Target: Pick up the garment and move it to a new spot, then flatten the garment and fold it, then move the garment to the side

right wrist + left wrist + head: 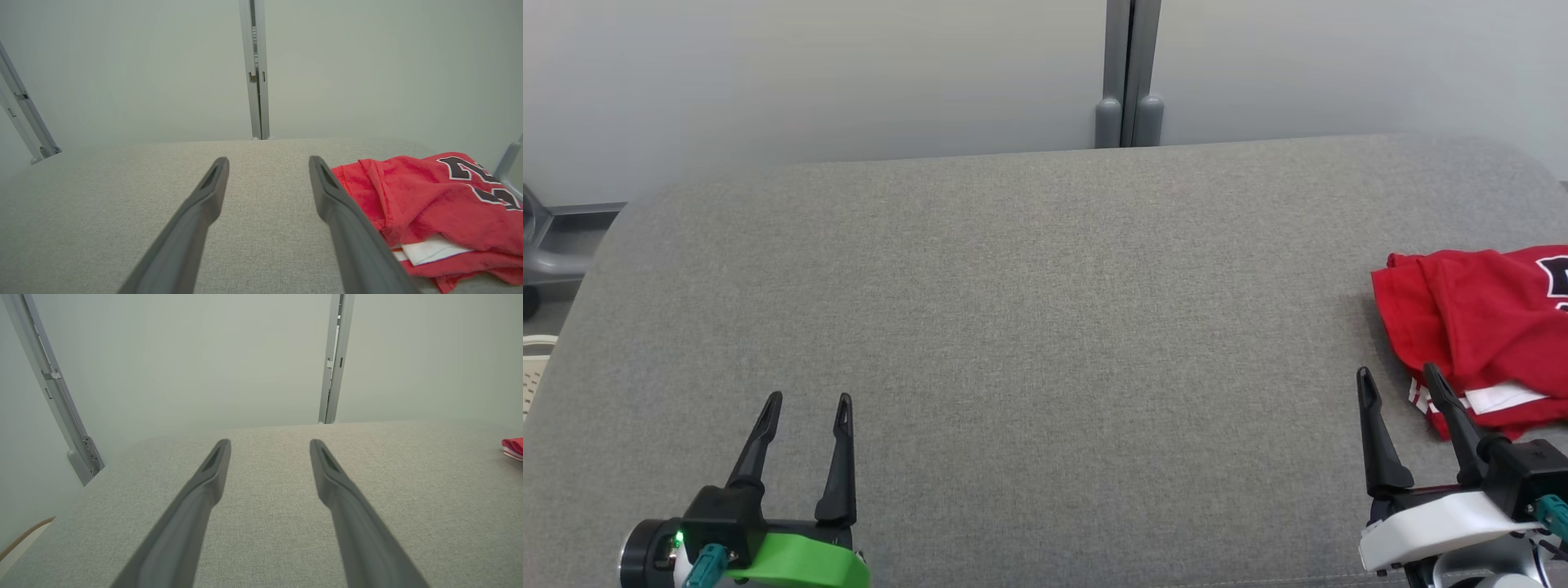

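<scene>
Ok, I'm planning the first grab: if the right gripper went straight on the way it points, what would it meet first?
Probably nothing soon: ahead of the right gripper lies bare grey tabletop. The red garment sits off that line, beside one finger, which might brush its edge; height is unclear.

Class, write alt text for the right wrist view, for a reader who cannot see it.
A bunched red garment with dark lettering lies on a grey fabric surface at the view's right, beside the open, empty right end effector.
</scene>
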